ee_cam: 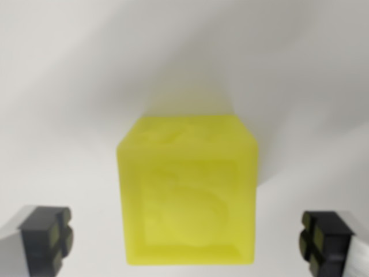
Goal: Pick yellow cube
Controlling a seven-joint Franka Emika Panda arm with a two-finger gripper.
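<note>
A yellow cube (188, 190) with a faint embossed figure on its faces sits on a white surface, filling the middle of the wrist view. My gripper (187, 239) is open, its two black fingertips at the lower corners. The left fingertip (47, 239) and the right fingertip (324, 242) stand on either side of the cube, each well apart from it. The cube's lower part lies between them, touched by neither.
The white surface (69, 86) spreads all around the cube, with a soft shadow behind and to the wrist view's right of it.
</note>
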